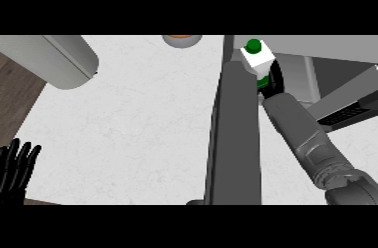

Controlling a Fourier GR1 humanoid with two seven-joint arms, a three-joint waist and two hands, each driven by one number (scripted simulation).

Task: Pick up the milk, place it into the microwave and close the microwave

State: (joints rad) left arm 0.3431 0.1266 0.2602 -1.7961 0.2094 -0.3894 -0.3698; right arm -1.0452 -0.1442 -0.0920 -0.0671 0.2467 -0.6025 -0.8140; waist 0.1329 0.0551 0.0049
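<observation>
risk judged first: the microwave door (235, 142) stands open, seen edge-on as a tall dark slab running up the middle of the view, and the right forearm (303, 137) is reached in just beside it. a clip of the door edge by the forearm on the way out is judged possible, which could swing the door or jog the carton. the carton is tall and narrow, so it is judged easy to tip if it is let go while tilted or not fully on the microwave (325, 72) floor. the door cannot be shut until the arm is clear.

the milk (257, 59) is seen at the mouth of the microwave, just right of the door's top edge, held up by the right hand (270, 81). it is a white carton with a green cap and a green patch lower down. the hand is mostly hidden behind it; dark fingers are seen clamped round its lower part.

the left hand (16, 164) is rested at the lower left edge of the worktop (140, 127), fingers straight and apart, holding nothing.
</observation>
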